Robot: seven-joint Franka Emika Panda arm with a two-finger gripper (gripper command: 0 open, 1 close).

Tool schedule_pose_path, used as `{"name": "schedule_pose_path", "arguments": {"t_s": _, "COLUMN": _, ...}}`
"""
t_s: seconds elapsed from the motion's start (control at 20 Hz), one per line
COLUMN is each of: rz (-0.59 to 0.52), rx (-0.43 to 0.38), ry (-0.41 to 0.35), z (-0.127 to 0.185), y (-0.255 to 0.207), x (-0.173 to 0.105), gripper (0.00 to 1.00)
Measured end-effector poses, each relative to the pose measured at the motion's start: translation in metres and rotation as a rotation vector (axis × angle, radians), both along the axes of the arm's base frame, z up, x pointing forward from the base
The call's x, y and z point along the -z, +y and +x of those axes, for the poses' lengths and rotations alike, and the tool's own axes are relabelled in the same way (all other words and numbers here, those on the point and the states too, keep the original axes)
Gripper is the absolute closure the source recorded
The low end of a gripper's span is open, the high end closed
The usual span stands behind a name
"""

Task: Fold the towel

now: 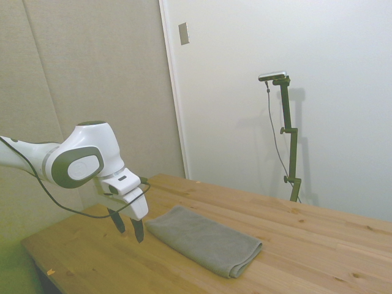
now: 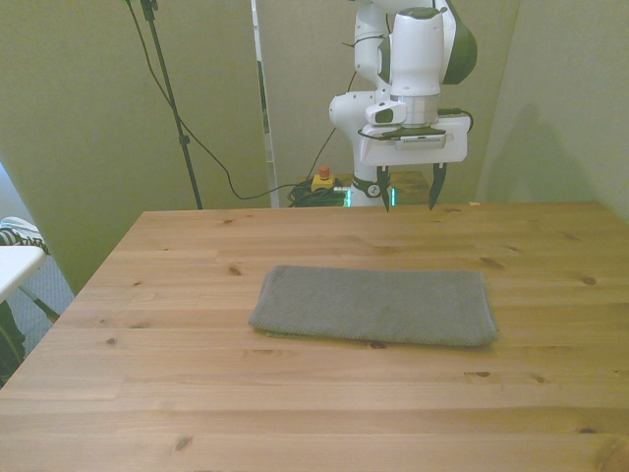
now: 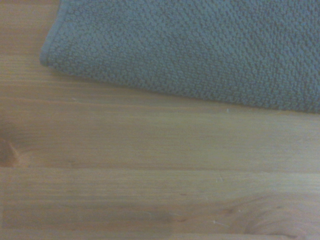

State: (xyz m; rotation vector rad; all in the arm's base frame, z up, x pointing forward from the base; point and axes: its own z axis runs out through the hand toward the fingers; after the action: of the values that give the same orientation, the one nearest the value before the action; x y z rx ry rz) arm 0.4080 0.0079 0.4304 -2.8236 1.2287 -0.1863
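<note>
The grey towel point(image 2: 373, 306) lies flat on the wooden table point(image 2: 197, 393) as a long folded strip, running across the front view. In the side view the towel point(image 1: 205, 239) stretches from near the gripper toward the right. My gripper point(image 2: 410, 187) hangs open and empty above the table, behind the towel's far edge, toward the front view's right end of it. From the side, the gripper point(image 1: 127, 225) hovers just off the towel's nearest corner, fingers pointing down. The wrist view shows one towel point(image 3: 200, 50) corner and an edge over bare wood.
A white object pokes in at the front view's left edge point(image 2: 15, 261), beside the table. Cables and a red-topped box point(image 2: 321, 177) sit by my base behind the table's far edge.
</note>
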Motion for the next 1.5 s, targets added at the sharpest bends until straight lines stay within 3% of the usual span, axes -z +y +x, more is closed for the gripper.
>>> {"name": "schedule_pose_path", "arguments": {"t_s": 0.2, "rz": 0.014, "rx": -0.004, "ry": -0.008, "z": 0.005, "y": -0.002, "x": -0.004, "gripper": 0.0}}
{"name": "schedule_pose_path", "arguments": {"t_s": 0.45, "rz": -0.054, "rx": -0.006, "ry": -0.062, "z": 0.042, "y": 0.036, "x": -0.016, "gripper": 0.0}}
{"name": "schedule_pose_path", "arguments": {"t_s": 0.75, "rz": -0.166, "rx": 0.039, "ry": -0.092, "z": 0.09, "y": 0.111, "x": 0.001, "gripper": 0.0}}
{"name": "schedule_pose_path", "arguments": {"t_s": 0.95, "rz": -0.311, "rx": 0.055, "ry": -0.129, "z": 0.118, "y": 0.147, "x": 0.009, "gripper": 0.0}}
{"name": "schedule_pose_path", "arguments": {"t_s": 1.15, "rz": -0.397, "rx": 0.05, "ry": -0.088, "z": 0.136, "y": 0.187, "x": 0.038, "gripper": 0.0}}
{"name": "schedule_pose_path", "arguments": {"t_s": 1.5, "rz": -0.456, "rx": 0.049, "ry": -0.078, "z": 0.161, "y": 0.201, "x": 0.068, "gripper": 0.0}}
